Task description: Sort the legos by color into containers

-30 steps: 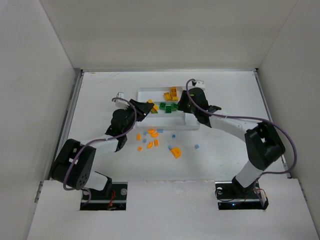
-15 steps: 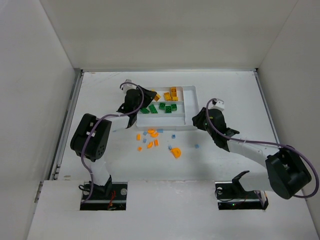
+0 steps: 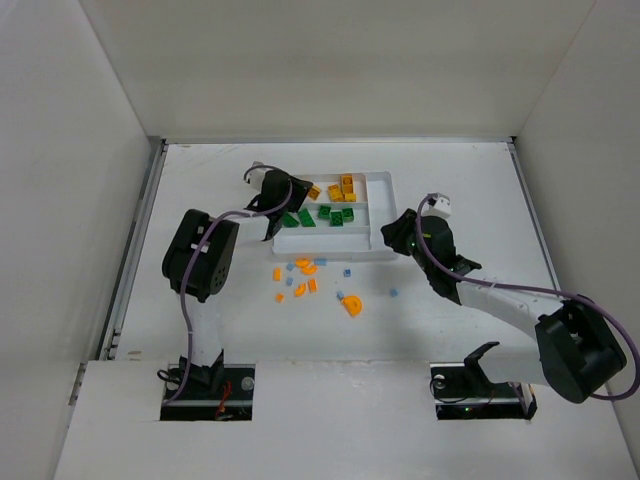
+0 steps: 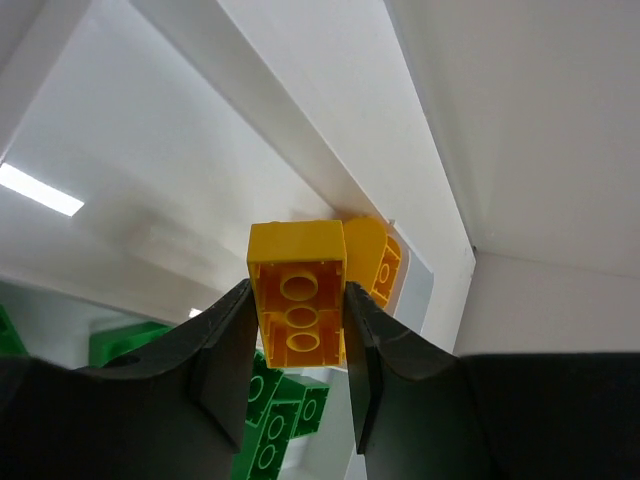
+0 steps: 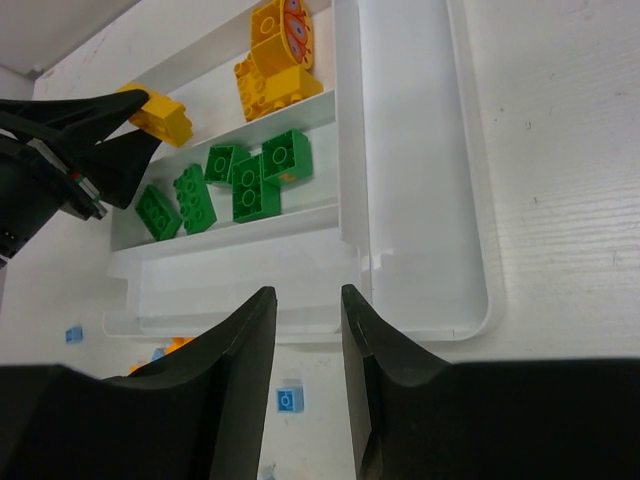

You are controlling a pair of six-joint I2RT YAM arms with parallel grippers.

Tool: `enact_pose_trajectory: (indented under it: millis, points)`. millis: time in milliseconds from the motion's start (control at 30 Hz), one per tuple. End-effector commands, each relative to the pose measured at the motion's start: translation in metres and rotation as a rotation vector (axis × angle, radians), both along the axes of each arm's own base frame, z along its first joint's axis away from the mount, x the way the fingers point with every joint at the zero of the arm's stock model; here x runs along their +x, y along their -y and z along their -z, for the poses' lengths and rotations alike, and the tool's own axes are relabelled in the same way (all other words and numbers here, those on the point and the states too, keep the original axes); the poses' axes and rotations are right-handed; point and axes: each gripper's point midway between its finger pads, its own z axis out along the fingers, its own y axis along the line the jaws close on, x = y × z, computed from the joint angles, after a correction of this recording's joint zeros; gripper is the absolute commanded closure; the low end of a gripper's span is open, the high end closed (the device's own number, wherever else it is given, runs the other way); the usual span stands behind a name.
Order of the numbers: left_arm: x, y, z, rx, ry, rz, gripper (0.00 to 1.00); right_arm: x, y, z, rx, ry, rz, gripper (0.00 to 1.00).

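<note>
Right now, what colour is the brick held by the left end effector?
Yellow; the brick shows best in the left wrist view.

**Left arm far forward and gripping, right arm low with jaws parted**

I had the left arm bent sharply at the elbow and stretched far forward. The left gripper (image 3: 304, 190) was clamped on a yellow brick (image 4: 297, 300), one jaw against each side. My right arm lay low, angled in from the right. The right gripper (image 5: 307, 296) stood partly open, nothing between its fingers.
</note>
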Motion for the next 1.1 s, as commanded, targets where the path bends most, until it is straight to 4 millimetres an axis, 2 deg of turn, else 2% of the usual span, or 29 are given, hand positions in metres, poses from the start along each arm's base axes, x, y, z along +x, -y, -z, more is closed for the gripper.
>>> enact_pose_trajectory:
  millis: [0, 333, 567, 733, 800, 900, 1000, 1067]
  points:
    - [0.016, -0.001, -0.021, -0.030, 0.033, -0.057, 0.74, 0.004, -0.004, -0.020, 0.047, 0.062, 0.000, 0.61]
    - [0.023, 0.000, -0.018, -0.041, 0.032, -0.086, 0.73, 0.002, -0.008, -0.023, 0.059, 0.069, -0.016, 0.60]
    - [0.021, 0.001, -0.028, -0.029, 0.053, -0.084, 0.53, 0.000, -0.008, -0.026, 0.062, 0.075, -0.021, 0.60]
    - [0.013, -0.006, -0.047, -0.008, 0.097, -0.078, 0.43, 0.000, -0.007, -0.026, 0.052, 0.078, -0.024, 0.62]
    - [0.009, -0.010, -0.058, 0.007, 0.123, -0.078, 0.44, 0.000, -0.008, -0.028, 0.046, 0.085, -0.029, 0.64]
    - [-0.004, -0.013, -0.078, 0.025, 0.178, -0.061, 0.52, -0.001, -0.016, -0.028, 0.025, 0.085, -0.055, 0.69]
    - [-0.024, -0.011, -0.098, 0.045, 0.252, -0.017, 0.61, -0.005, -0.031, -0.028, -0.013, 0.092, -0.110, 0.75]
    - [-0.043, -0.009, -0.104, 0.086, 0.289, 0.028, 0.68, -0.008, -0.042, -0.026, -0.047, 0.097, -0.145, 0.78]
